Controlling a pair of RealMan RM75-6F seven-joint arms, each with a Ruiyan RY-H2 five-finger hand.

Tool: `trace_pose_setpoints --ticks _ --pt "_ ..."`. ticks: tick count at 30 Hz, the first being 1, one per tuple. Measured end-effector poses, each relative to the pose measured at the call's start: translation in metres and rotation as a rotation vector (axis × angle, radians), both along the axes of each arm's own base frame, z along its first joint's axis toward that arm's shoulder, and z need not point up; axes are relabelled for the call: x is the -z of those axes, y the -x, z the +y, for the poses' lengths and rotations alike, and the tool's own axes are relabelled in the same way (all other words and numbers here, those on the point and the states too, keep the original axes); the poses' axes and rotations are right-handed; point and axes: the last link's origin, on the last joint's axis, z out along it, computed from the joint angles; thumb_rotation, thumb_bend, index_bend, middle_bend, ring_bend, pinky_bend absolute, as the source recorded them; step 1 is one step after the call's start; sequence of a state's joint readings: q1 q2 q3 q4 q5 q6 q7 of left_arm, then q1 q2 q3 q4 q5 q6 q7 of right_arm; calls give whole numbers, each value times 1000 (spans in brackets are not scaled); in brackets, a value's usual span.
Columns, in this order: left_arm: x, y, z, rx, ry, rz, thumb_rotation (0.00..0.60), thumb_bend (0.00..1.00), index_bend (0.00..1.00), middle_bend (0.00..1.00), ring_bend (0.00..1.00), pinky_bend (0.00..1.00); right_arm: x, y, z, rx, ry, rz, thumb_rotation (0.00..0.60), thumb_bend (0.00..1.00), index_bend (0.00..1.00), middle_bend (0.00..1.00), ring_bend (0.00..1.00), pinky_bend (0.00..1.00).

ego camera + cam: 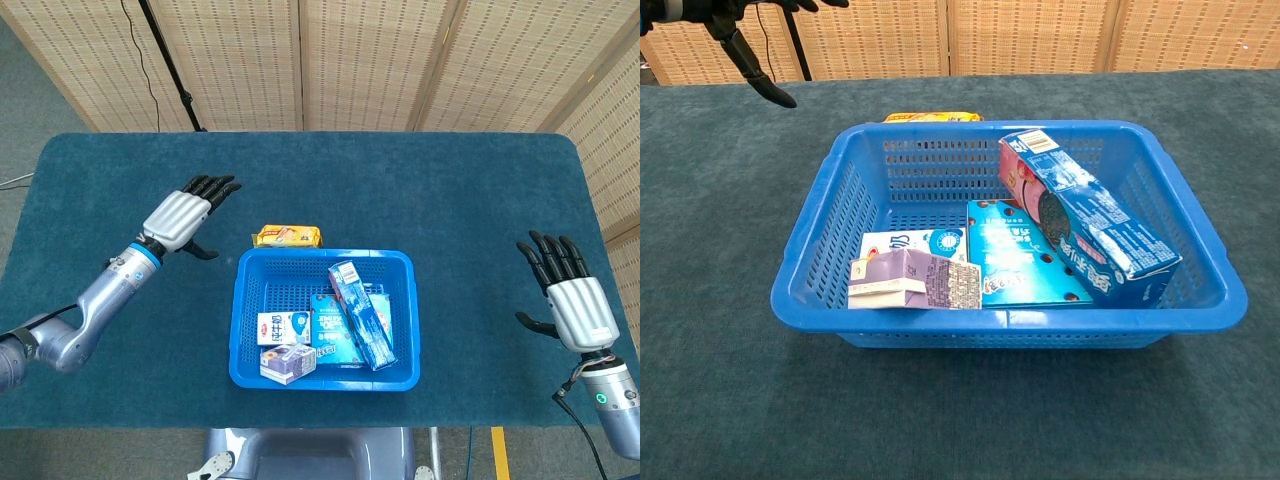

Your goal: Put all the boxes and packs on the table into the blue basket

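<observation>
head view: left robot hand (180, 217) open and empty, yellow pack (288, 236) touching the basket (325, 378) wall, so grabbing it may snag the rim.

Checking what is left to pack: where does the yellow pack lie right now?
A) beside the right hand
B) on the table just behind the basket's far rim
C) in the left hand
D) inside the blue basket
B: the yellow pack lies on the table just outside the far rim of the blue basket, while the left hand is empty and off to the side.
</observation>
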State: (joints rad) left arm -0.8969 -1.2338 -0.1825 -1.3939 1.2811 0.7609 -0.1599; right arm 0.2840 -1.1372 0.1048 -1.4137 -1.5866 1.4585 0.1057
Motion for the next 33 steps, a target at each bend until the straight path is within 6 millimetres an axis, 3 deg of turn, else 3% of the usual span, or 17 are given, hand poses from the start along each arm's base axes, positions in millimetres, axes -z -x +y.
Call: trace_pose_setpoints --ticks 10,16,29,33 --pt "22 43 11 -53 15 -115 600 0 0 0 0 0 -1 0 1 -1 -1 -3 600 0 0 0 0 0" --pt "43 59 14 -85 56 -197 600 0 0 0 0 0 1 0 0 1 -7 1 600 0 0 0 0 0" --pt "90 39 24 -101 146 -319 600 2 0 0 0 23 4 0 -1 5 -19 3 600 0 0 0 0 0" --pt "99 32 27 -107 163 -340 600 58 0 0 0 59 4 0 -1 5 -21 3 600 0 0 0 0 0"
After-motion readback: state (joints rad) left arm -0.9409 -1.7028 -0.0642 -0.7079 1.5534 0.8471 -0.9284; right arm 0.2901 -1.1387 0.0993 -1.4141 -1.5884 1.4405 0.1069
